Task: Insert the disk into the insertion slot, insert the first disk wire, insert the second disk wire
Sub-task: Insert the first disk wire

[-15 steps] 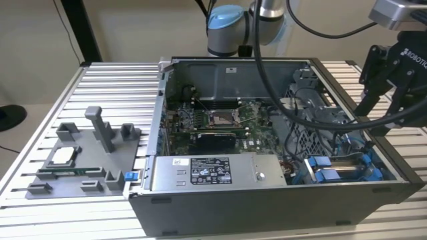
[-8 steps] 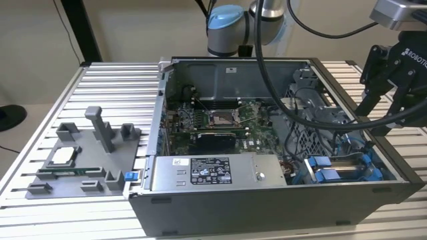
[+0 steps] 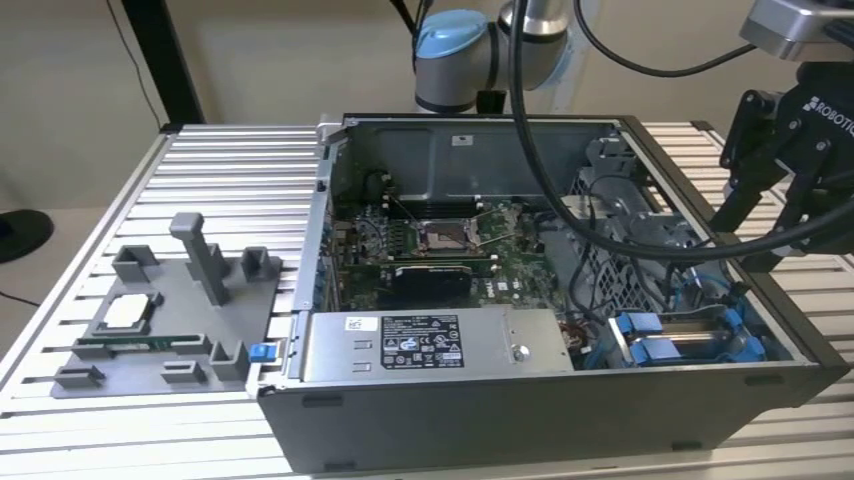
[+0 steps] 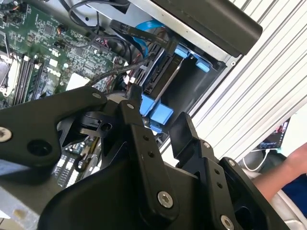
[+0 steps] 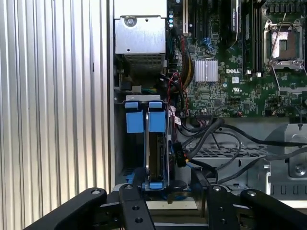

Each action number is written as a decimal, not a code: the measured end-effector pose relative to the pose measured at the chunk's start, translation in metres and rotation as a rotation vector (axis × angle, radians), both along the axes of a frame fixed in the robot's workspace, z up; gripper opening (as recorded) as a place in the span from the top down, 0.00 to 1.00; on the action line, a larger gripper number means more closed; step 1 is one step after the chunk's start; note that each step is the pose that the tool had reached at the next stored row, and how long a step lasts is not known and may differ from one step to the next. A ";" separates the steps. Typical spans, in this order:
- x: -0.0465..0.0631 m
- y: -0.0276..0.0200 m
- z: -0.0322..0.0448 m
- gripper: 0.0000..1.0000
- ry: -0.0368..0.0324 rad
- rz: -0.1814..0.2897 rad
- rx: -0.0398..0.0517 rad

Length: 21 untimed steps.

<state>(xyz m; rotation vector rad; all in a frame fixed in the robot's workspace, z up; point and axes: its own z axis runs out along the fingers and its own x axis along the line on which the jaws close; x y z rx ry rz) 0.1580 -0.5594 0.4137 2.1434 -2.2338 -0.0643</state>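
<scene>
- Gripper [image 3: 763,222]: hangs above the near corner of the computer case [image 3: 534,420] on the exterior view's right, clear of the parts below. Its jaws stand spread with nothing between them, so the tool is released.
- Disk [image 5: 156,153]: sits inside the insertion slot [image 5: 128,158], at that same near corner, just right of the power-supply box [image 3: 427,345]. The first wrist view shows it edge-on, its blue bracket tabs [image 5: 143,117] towards the box. It looks tilted rather than flat, and whether it is fully seated cannot be told.
- Black cables [image 5: 216,129]: these run from the motherboard [image 3: 441,240] side and end near the disk. One dark connector [image 5: 178,155] lies just beside it, but whether it is plugged in cannot be told.
- Progress, as a judgement: the disk step appears done or nearly done, while both wire steps are not confirmed.
</scene>
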 end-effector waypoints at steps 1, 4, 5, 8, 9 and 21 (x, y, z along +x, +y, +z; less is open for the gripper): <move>0.000 0.0001 -0.0002 0.00 0.0000 0.000 0.0002; 0.001 0.0028 -0.0012 0.00 0.0000 0.000 0.0001; 0.002 0.0037 -0.0020 0.00 0.0000 0.000 0.0003; 0.002 0.0044 -0.0041 0.00 0.0000 0.000 0.0002; 0.001 0.0044 -0.0041 0.00 0.0000 0.001 0.0000; -0.017 0.0043 -0.0046 0.00 -0.0009 0.088 0.0003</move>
